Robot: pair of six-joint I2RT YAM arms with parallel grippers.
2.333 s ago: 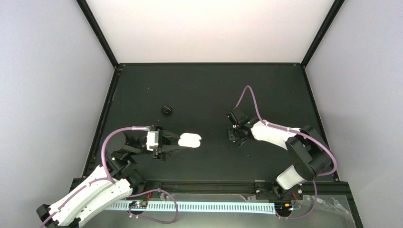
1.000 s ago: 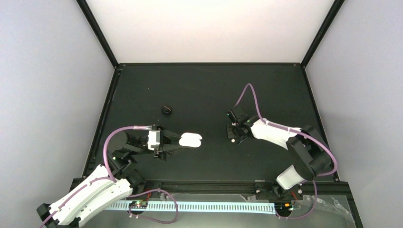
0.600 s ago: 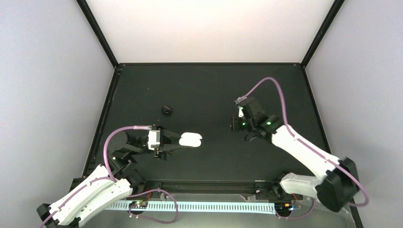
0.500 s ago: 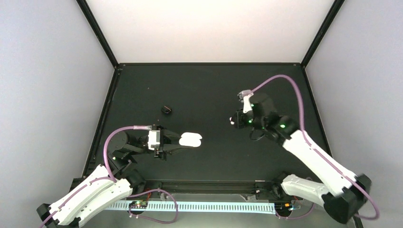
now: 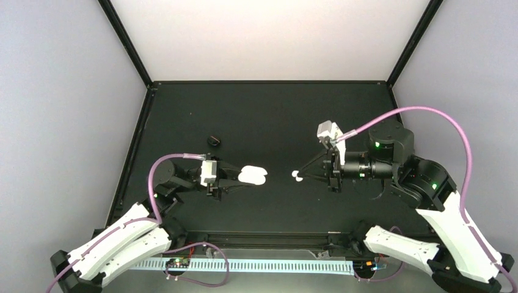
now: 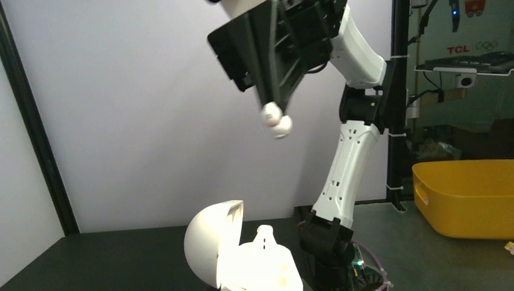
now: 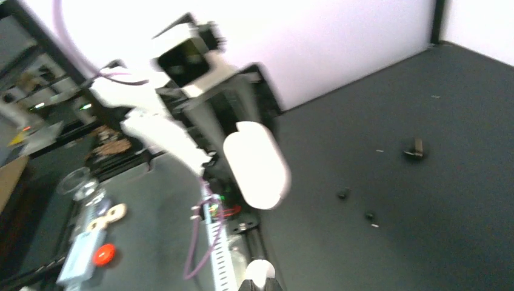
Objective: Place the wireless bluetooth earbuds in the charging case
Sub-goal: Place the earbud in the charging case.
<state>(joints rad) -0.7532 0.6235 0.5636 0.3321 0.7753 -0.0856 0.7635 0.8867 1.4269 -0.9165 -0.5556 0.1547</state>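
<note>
A black round puck (image 5: 213,141) lay left of centre on the black table (image 5: 269,110). A yellow bin (image 6: 470,200) sat at the right edge of the left wrist view.

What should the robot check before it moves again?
1. Left claw shut on the charging case: ok.
2. Case lid open: ok, it stands up in the left wrist view.
3. Right claw pinching the small white bud: ok.
4. Bud lined up over the case: not ok, the top view shows a gap between them.
5. Room inside the case for the bud: cannot tell, glare hides the inside.
</note>
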